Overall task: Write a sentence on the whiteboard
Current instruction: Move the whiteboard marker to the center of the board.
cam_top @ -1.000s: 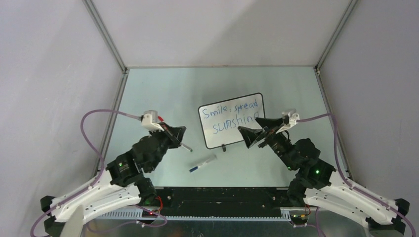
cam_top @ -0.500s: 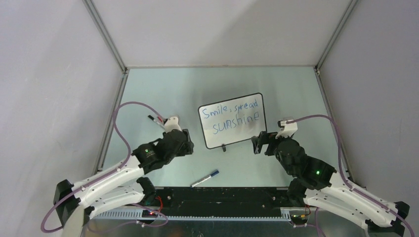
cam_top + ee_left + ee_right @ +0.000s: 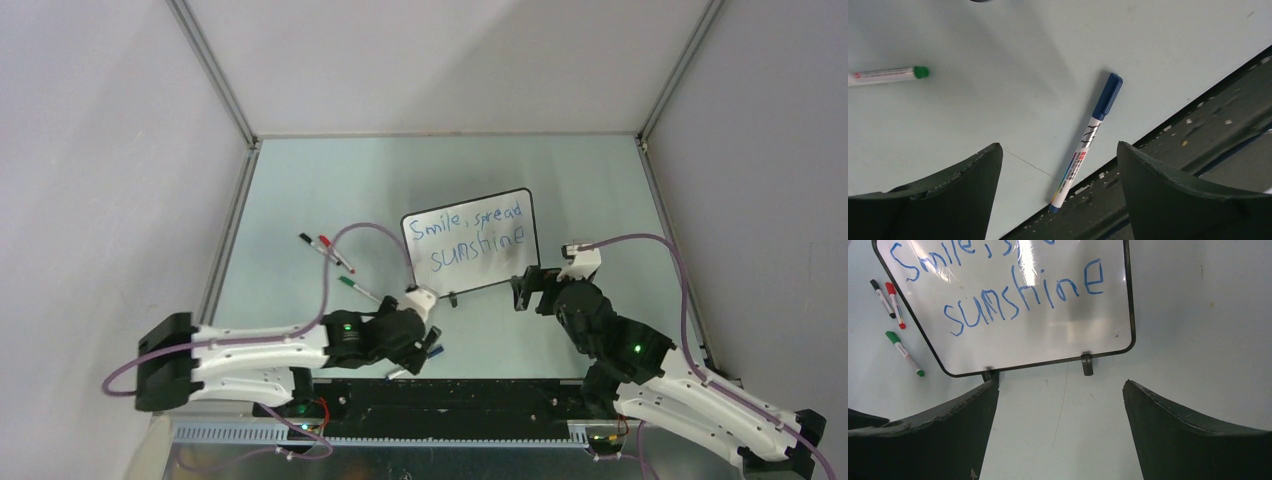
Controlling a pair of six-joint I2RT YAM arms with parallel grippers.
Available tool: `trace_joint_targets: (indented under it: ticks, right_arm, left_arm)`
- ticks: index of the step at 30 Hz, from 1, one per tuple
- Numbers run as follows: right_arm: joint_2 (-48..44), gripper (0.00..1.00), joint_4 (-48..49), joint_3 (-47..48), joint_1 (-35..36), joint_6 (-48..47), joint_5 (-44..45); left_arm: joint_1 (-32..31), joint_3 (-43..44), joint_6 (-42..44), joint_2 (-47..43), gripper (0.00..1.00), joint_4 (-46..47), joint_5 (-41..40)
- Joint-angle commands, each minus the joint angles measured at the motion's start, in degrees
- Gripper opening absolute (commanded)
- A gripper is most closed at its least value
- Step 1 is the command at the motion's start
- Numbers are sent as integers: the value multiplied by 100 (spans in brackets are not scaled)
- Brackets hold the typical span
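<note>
Kim: Left arm's swung away from the board's left side, down to the near edge. Its claw [image 3: 1057, 150] now hangs over the blue marker [image 3: 1089, 137], and a green marker [image 3: 358, 289] lies on the surface [image 3: 330, 190] where the claw partly hid it a second back.

Lee: Is that left claw pinching anything?

Kim: No. It's spread wide, and the marker lies flat below, cap on, beside the dark rail [image 3: 1198, 130] at the near edge.

Lee: And the right claw [image 3: 1059, 385]?

Kim: Spread too, and empty, just near of the whiteboard [image 3: 1048, 345], looking at its two feet.

Lee: Where's the board?

Kim: Middle of the surface, a touch right. The sentence [image 3: 468, 235] reads "Smile, spread sunshine" in two blue lines.

Lee: So which step is this?

Kim: I'd judge the writing is finished and the marker has been set down. Next, the left claw should close on the blue marker and pick it up, then both arms draw back.

Lee: Any tray or cup for the pens?

Kim: None that I can see. The red marker [image 3: 895, 305] and black marker [image 3: 882, 299] lie loose, left of the board, with the green one nearer.
</note>
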Motion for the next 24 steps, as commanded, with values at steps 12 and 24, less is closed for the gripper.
trace_joint_targets:
  ticks: [12, 24]
  right_arm:
    - [-534, 98, -39, -117, -156, 7, 111]
    - [-634, 97, 3, -222, -214, 35, 98]
  left_arm:
    - [-190, 508, 701, 1845, 74, 541, 587]
    - [323, 88, -254, 1735, 7, 572, 316]
